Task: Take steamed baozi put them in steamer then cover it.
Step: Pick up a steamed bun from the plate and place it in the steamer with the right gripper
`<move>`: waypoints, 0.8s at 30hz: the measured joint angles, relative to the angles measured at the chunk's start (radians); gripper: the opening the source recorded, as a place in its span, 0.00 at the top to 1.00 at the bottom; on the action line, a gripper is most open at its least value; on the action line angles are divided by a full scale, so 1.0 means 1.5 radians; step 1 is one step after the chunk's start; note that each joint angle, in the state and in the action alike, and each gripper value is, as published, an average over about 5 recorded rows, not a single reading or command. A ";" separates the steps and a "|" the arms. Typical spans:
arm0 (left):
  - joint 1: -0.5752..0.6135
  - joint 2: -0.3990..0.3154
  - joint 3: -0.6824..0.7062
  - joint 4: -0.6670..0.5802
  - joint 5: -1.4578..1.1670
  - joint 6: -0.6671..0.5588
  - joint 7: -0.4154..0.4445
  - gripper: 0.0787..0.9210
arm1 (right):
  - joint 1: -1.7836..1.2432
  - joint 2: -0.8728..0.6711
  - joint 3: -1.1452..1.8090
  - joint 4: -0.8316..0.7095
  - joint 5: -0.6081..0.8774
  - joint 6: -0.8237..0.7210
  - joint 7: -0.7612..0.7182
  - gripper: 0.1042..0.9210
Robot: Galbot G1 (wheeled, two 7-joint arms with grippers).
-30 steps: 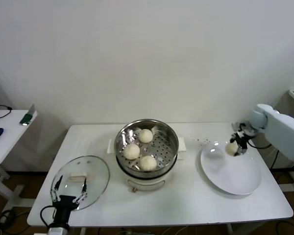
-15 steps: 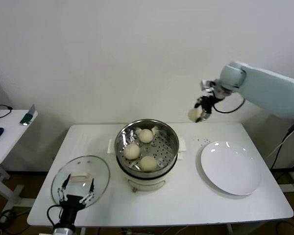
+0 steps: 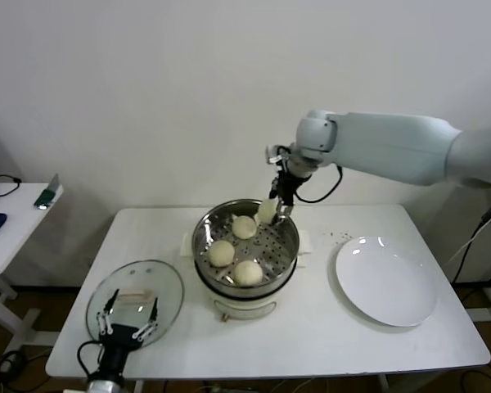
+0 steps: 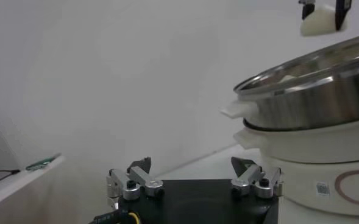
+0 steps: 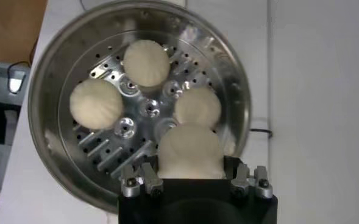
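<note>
Right gripper (image 3: 272,210) clenched on the fourth baozi (image 3: 267,211), frame centre, above the steamer (image 3: 245,243) back rim. I'd lower it into the free spot beside the three buns (image 5: 144,88), then release. Left gripper (image 3: 129,321) open, idle over the cover (image 3: 134,300), lower left.

Head view high, frontal; right wrist straight down (close); both share steamer (image 3: 245,239).

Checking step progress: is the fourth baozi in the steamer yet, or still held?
Still held. The right gripper is shut on the fourth baozi above the steamer, where three baozi already lie.
</note>
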 measured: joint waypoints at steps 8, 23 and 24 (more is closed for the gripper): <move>-0.005 0.003 -0.003 0.005 -0.001 0.001 0.001 0.12 | -0.026 0.022 -0.032 0.008 0.013 -0.016 0.022 0.29; -0.014 0.004 -0.008 0.012 0.001 0.006 0.002 0.12 | -0.063 0.040 -0.044 0.009 -0.003 -0.023 0.034 0.15; -0.014 0.004 -0.008 0.012 0.001 0.006 0.002 0.12 | -0.063 0.039 -0.044 0.008 -0.004 -0.022 0.034 0.13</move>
